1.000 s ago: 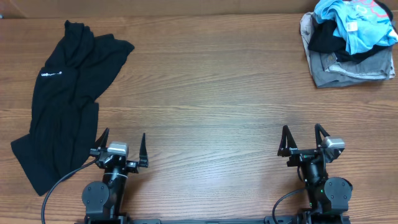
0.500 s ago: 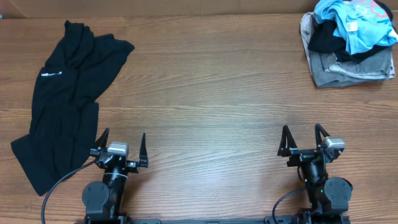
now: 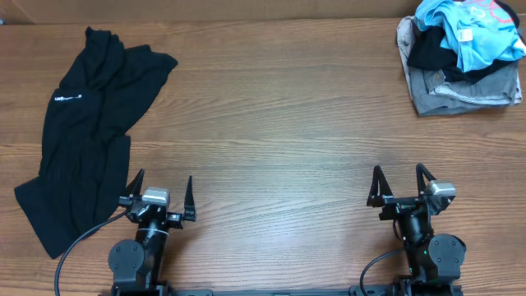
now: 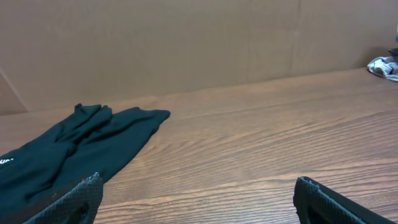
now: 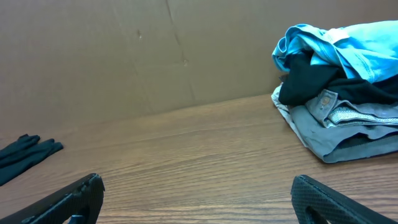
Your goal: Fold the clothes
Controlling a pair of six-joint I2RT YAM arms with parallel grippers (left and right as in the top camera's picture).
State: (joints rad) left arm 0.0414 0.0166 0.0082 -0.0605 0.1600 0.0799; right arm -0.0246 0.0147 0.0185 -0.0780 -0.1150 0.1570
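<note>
Near edge: left gripper (image 3: 162,186) and right gripper (image 3: 399,176) both sit well above the desk (image 3: 279,123). Jaws are wide apart on each, with nothing between them.

The black garment (image 3: 90,123) lies crumpled along the left edge, running from just beside the left gripper up toward the far left corner. It is well apart from the right gripper.

Risks, as judgement:
- The fabric looks thin and bunched, so a pinch may catch one layer only, or two stacked layers, and the spread comes out twisted.
- The near end lies close to the left edge, so a pull the wrong way could drag it off the desk.
- The right arm has a long reach across; if only the left arm works, the cloth likely drags instead of flattening.
- The pile at the far right corner has a black piece (image 3: 427,54) between the blue shirt (image 3: 468,25) and the grey garment (image 3: 460,90), which could be mistaken for the target.

Hard to tell:
- What kind of garment it is; sleeves, collar and hems are lost in the folds.
- The white lettering (image 3: 67,99) is too small to read.
- The left wrist view cuts off the garment's near part.
- The number of pieces in the pile is unclear, and its far side runs out of the overhead view.
</note>
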